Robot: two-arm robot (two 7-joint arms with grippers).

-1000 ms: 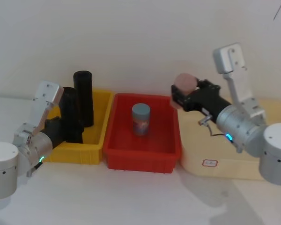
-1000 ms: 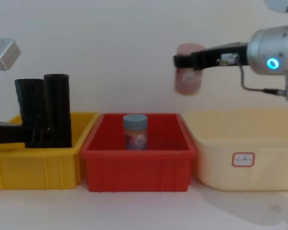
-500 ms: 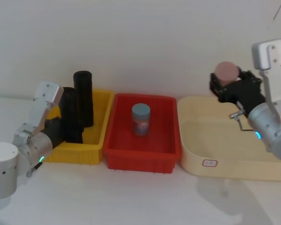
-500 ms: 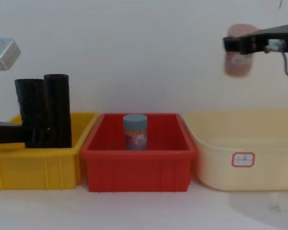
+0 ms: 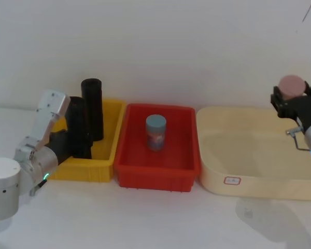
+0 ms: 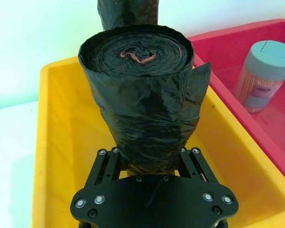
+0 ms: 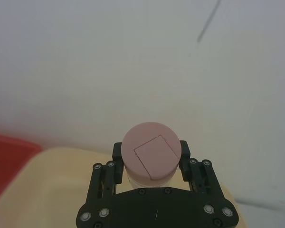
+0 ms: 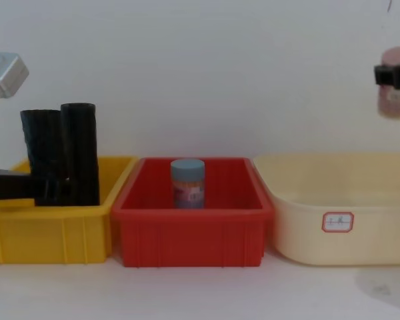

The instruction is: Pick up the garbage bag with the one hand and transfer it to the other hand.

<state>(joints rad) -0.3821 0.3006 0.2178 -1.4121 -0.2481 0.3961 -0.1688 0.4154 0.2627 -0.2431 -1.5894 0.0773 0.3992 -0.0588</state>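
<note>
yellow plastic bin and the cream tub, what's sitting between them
A red plastic bin with an upright blue-lidded jar in it lies between the yellow plastic bin and the cream tub; head and chest views show it.

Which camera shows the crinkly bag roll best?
The left wrist view: the garbage bag appears close, its top and crinkles plain, the left gripper clasping its base. Head and chest views show it small, beside the smoother roll.

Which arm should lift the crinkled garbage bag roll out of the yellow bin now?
Left. The left end effector clasps the garbage bag low down in the yellow bin; the right end effector holds a pink-lidded jar above the cream tub.
</note>
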